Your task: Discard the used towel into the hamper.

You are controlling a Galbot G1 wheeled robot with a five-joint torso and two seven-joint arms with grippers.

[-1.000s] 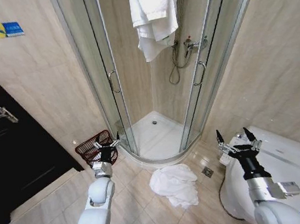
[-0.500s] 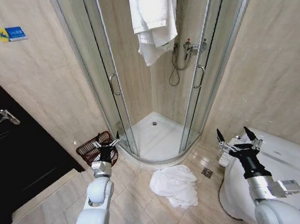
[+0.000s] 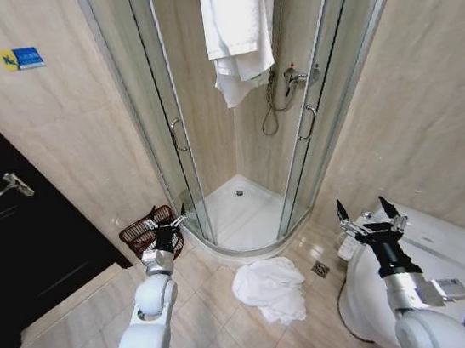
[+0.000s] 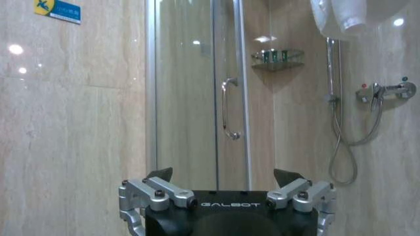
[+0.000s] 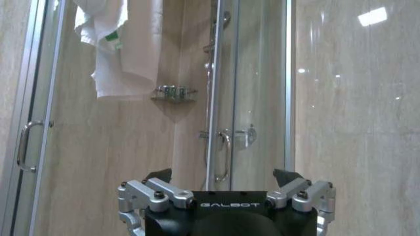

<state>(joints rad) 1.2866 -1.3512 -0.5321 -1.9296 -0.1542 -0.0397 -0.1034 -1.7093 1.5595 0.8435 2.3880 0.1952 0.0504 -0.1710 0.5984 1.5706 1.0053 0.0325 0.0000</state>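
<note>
Lying crumpled on tiled floor [image 3: 214, 292]: towel [image 3: 271, 287].

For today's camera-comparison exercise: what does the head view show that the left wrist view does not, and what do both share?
Head view alone: the crumpled towel on the floor tiles, the hamper by the wall, the toilet, the right gripper open above it. Left wrist view alone: a corner shelf with small bottles. Shared: the open left gripper, the shower door handle, the blue wall sign.
</note>
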